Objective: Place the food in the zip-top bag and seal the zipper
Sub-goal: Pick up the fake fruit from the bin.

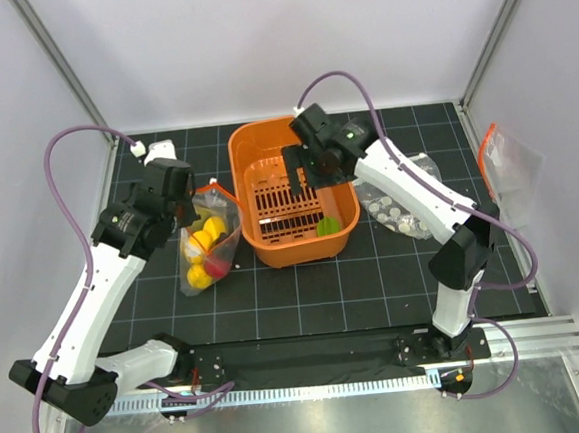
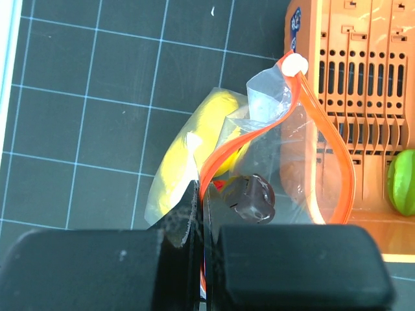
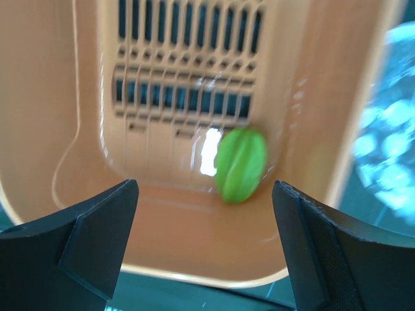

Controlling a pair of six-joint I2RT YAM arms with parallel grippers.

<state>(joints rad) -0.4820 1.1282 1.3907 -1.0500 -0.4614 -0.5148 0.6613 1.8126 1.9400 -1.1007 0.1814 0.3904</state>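
Most of the food sits inside the bag [image 1: 210, 245], which stands pinched at its rim in the left gripper [image 2: 202, 259]. The fingers are pressed together on the plastic partway along one side of the zipper [image 2: 337, 175]. The orange-red strip loops open just beyond those fingertips. Yellow pieces [image 2: 188, 142] show through the film to their left, and a dark purple one [image 2: 253, 197] lies just ahead of them.

One green piece [image 3: 241, 165] is outside the bag, against the wall of the basket [image 3: 78, 97]. It lies beyond and between the spread fingers of the right gripper [image 3: 204, 188], nearer the right one. That gripper hovers above it, holding nothing.

The dotted bag [image 1: 397, 211] lies on the mat [image 1: 306, 295] on the far side of the basket from the left fingers.

The loading looks nearly done. The green piece has yet to be picked and dropped through the open mouth, and the zipper has yet to be pressed shut along its whole length.
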